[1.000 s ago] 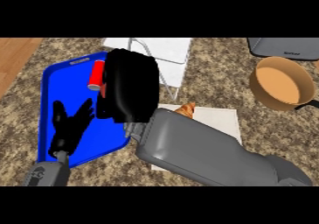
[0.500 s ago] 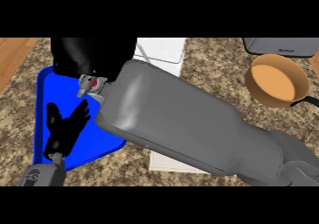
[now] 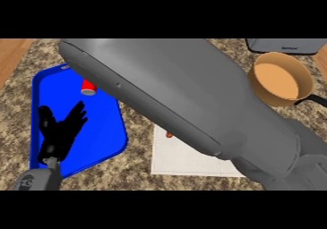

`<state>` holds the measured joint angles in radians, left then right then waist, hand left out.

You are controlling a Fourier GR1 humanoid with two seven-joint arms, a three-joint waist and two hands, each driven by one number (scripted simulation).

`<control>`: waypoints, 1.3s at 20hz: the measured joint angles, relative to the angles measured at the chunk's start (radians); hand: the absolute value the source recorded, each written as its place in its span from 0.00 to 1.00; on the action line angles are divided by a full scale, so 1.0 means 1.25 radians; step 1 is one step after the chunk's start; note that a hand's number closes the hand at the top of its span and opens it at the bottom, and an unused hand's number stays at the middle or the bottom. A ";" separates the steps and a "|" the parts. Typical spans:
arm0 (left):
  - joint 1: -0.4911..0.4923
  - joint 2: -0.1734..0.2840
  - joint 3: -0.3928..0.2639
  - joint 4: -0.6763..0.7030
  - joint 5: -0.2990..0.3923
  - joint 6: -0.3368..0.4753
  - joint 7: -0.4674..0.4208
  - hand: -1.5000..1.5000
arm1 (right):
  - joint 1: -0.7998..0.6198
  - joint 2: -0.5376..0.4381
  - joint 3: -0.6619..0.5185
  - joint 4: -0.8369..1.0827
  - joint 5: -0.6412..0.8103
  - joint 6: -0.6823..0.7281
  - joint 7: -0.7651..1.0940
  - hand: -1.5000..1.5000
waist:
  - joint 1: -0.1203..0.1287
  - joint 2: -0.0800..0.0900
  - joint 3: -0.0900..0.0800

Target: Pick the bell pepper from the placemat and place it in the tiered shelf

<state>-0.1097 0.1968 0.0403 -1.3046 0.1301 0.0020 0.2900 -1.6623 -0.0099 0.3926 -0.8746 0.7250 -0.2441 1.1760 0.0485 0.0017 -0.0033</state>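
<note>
My right forearm (image 3: 192, 103) fills the middle of the head view, running from lower right to upper left, and its hand is out of sight past the top. On the white placemat (image 3: 185, 163) only a small orange bit of the bell pepper (image 3: 169, 134) peeks out under the forearm. The tiered shelf is hidden behind the arm. My left hand (image 3: 60, 132) rests open, fingers up, over the blue tray (image 3: 103, 134) at lower left.
A red can-like object (image 3: 88, 87) lies on the blue tray's far part, half covered by the forearm. An orange pot (image 3: 279, 80) stands at the right, a grey appliance (image 3: 285, 44) behind it. The counter's left edge (image 3: 8, 58) borders wood.
My right arm swung left and toward the camera, now covering the shelf and most of the placemat; its black hand has passed out of view. The left hand stayed put.
</note>
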 measured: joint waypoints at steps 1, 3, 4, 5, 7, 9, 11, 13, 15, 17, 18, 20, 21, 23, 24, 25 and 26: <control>0.007 0.000 0.001 -0.002 0.001 -0.001 -0.003 0.50 | -0.008 0.000 -0.011 0.018 -0.006 0.001 -0.006 1.00 | -0.002 0.000 0.000; 0.011 -0.003 0.000 -0.009 0.001 0.000 0.000 0.50 | -0.025 0.002 -0.037 0.064 -0.018 0.000 -0.027 1.00 | -0.003 0.001 0.001; 0.015 -0.004 0.000 -0.011 0.004 -0.004 -0.002 0.50 | -0.033 0.002 -0.051 0.085 -0.025 0.001 -0.037 1.00 | -0.004 0.002 0.001; 0.015 -0.004 0.001 -0.018 0.004 -0.001 0.003 0.50 | -0.040 0.001 -0.065 0.110 -0.030 0.002 -0.048 1.00 | -0.005 0.002 0.001; 0.024 -0.004 0.002 -0.022 0.006 -0.004 0.001 0.50 | -0.048 0.001 -0.076 0.150 -0.040 0.001 -0.071 1.00 | -0.006 0.003 0.001; 0.019 -0.006 0.001 -0.034 0.007 0.001 0.016 0.50 | -0.053 0.003 -0.087 0.189 -0.044 -0.001 -0.091 1.00 | -0.007 0.003 0.001; 0.018 -0.011 -0.002 -0.030 0.001 0.005 0.014 0.50 | -0.050 0.004 -0.088 0.228 -0.049 -0.010 -0.112 1.00 | -0.007 0.005 0.001; 0.002 -0.002 0.010 -0.012 0.003 0.001 0.011 0.50 | -0.059 0.005 -0.101 0.262 -0.045 -0.015 -0.131 1.00 | -0.010 0.006 0.001; 0.007 -0.004 0.010 -0.014 0.003 0.000 0.008 0.50 | -0.054 0.002 -0.108 0.290 -0.043 -0.023 -0.148 1.00 | -0.011 0.005 0.001; 0.010 -0.011 0.005 -0.014 -0.002 0.003 0.000 0.50 | -0.055 0.001 -0.120 0.329 -0.038 -0.047 -0.172 1.00 | -0.005 0.008 0.001; 0.012 -0.011 0.004 -0.021 -0.001 0.002 0.005 0.50 | -0.054 0.001 -0.125 0.346 -0.034 -0.059 -0.183 1.00 | -0.004 0.008 0.001; 0.006 -0.010 0.004 -0.016 -0.002 -0.002 0.002 0.50 | -0.059 0.000 -0.136 0.380 -0.030 -0.070 -0.202 1.00 | -0.003 0.010 0.001; 0.006 -0.010 0.003 -0.014 -0.003 -0.005 0.001 0.50 | -0.066 0.001 -0.138 0.393 -0.030 -0.072 -0.205 1.00 | -0.002 0.010 0.001; 0.010 -0.017 -0.001 -0.011 -0.010 -0.001 -0.016 0.50 | -0.066 0.003 -0.141 0.418 -0.025 -0.088 -0.220 1.00 | 0.000 0.010 0.001; 0.011 -0.014 0.005 -0.008 -0.006 -0.004 -0.020 0.50 | -0.068 0.004 -0.142 0.425 -0.022 -0.095 -0.229 1.00 | -0.001 0.010 0.002; 0.011 -0.015 0.004 -0.011 -0.009 0.000 -0.015 0.50 | -0.063 0.004 -0.146 0.430 -0.021 -0.104 -0.243 1.00 | -0.002 0.010 0.002; 0.018 -0.018 0.000 -0.021 -0.010 0.000 -0.015 0.50 | -0.063 -0.004 -0.152 0.439 -0.022 -0.110 -0.259 1.00 | 0.001 0.010 0.002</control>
<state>-0.0873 0.1745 0.0398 -1.3306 0.1177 0.0016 0.2710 -1.7410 -0.0145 0.2021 -0.3254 0.6977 -0.3810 0.8527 0.0492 0.0144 -0.0012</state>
